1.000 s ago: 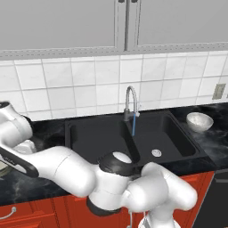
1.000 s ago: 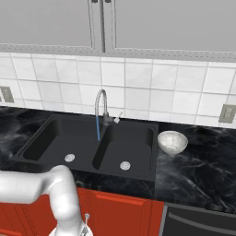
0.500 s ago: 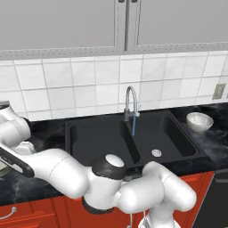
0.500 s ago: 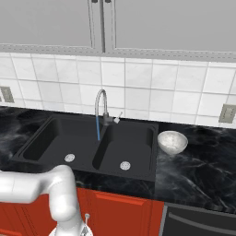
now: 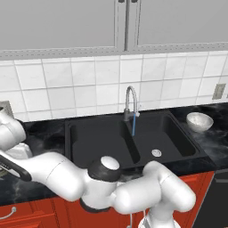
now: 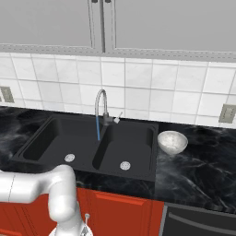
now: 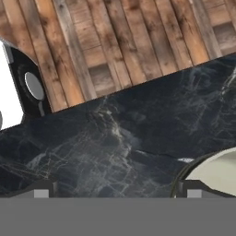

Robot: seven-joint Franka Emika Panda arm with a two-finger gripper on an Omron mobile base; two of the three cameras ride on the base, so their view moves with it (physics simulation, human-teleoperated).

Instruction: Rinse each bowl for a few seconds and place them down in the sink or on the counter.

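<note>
Hovering over the black marble surface, my jaws stood wide open and empty — the cream bowl just beside one tip, the white-grey bowl right of the sink.

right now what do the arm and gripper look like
The arm is glossy white, built of fat rounded segments with dark joint rings and a round grey-white cap on one joint. A thin pale cabinet handle shows beneath it. The gripper shows as two small dark square finger tips with grey pads.

No readable text, labels, brands, numbers or signs anywhere: cabinets, tiles, counter, sink and bowls are all unmarked.
</note>
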